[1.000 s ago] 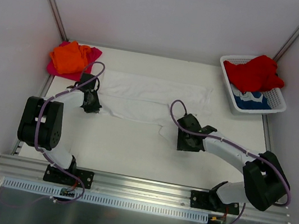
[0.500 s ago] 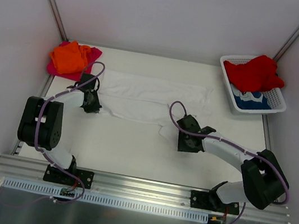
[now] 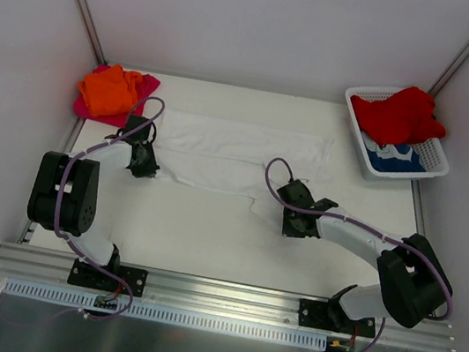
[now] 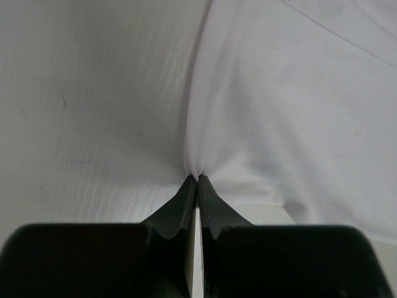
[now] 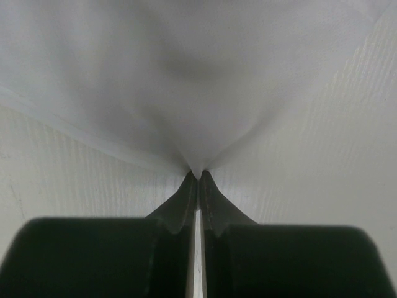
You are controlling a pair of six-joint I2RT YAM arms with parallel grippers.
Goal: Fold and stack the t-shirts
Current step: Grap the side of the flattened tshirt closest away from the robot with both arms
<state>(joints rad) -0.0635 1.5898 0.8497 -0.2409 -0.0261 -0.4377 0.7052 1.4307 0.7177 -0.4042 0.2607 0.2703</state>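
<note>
A white t-shirt (image 3: pixel 238 152) lies spread across the back half of the table, partly folded lengthwise. My left gripper (image 3: pixel 148 169) is shut on its near left edge; the left wrist view shows the white cloth (image 4: pixel 279 118) pinched at the fingertips (image 4: pixel 197 179). My right gripper (image 3: pixel 275 211) is shut on the shirt's near right corner, and the right wrist view shows the cloth (image 5: pixel 186 81) drawn into a point between the closed fingertips (image 5: pixel 198 174). An orange t-shirt (image 3: pixel 110 89) lies on a magenta-pink one (image 3: pixel 144 84) at the back left.
A white mesh basket (image 3: pixel 429 158) stands at the back right with a red t-shirt (image 3: pixel 400 115) heaped on a blue-and-white one (image 3: pixel 391 156). White walls enclose the table on the left, back and right. A metal rail (image 3: pixel 216 294) runs along the near edge.
My right gripper has gone from open to shut, pinching the white t-shirt's near right corner, and has shifted slightly forward. The left arm has not moved.
</note>
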